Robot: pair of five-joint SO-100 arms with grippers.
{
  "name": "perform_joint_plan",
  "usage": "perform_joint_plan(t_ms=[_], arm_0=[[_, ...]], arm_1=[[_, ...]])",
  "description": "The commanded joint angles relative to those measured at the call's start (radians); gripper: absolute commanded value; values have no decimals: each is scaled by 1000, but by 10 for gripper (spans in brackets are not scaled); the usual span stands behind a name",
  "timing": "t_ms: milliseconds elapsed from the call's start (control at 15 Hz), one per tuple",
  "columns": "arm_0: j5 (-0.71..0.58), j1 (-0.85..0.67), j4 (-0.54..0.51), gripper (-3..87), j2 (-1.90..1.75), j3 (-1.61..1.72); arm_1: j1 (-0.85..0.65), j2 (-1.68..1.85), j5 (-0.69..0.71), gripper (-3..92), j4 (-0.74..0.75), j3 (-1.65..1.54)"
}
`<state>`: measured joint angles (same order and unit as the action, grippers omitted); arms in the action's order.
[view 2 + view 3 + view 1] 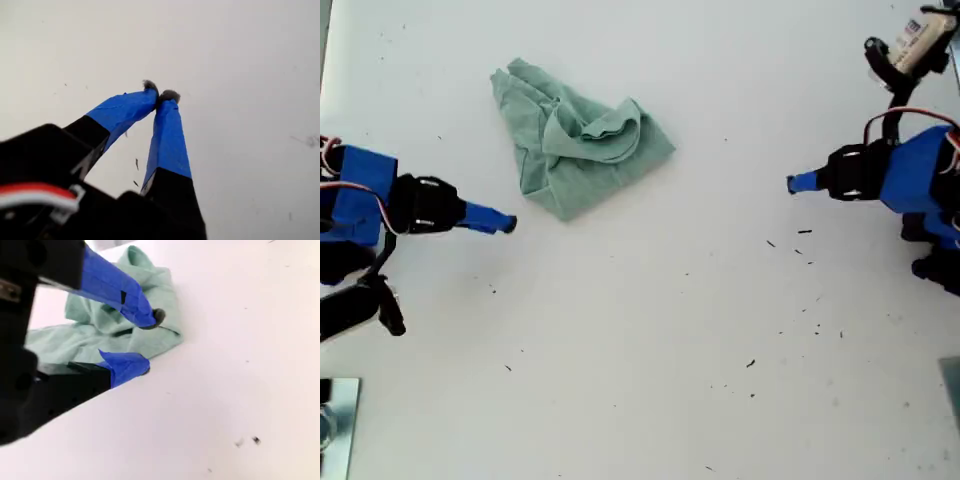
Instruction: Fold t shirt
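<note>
The t shirt [582,140] lies crumpled in a loose heap on the white table [650,360], towards the exterior view's upper left. My second gripper [504,222] is the blue-taped one on the exterior view's left. It hovers just short of the cloth's near edge without touching it. In the second wrist view my second gripper [148,342] is open, with the t shirt [162,287] lying just beyond its tips and nothing between them. My first gripper [792,183] on the exterior view's right is over bare table. In its own view my first gripper [160,95] is shut on nothing.
Dark specks [804,250] dot the table in front of the first arm. A white labelled object [920,40] sits at the exterior view's top right. A metal plate [338,420] shows at the exterior view's bottom left, with a black clamp [365,305] above it.
</note>
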<state>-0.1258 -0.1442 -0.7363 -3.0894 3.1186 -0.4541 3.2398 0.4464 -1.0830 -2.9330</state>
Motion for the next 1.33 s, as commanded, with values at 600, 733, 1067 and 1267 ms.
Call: perform_joint_plan(t_ms=[600, 733, 1067, 1267], arm_0=[[-95, -129, -285, 98, -512, 126], [-95, -129, -285, 98, -512, 126], [-95, -126, -285, 98, -512, 126], [-95, -126, -285, 98, -512, 126]], arm_1=[[94, 264, 270, 46, -256, -172], [94, 264, 270, 46, -256, -172], [94, 264, 270, 46, -256, -172], [94, 264, 270, 46, -256, -172]])
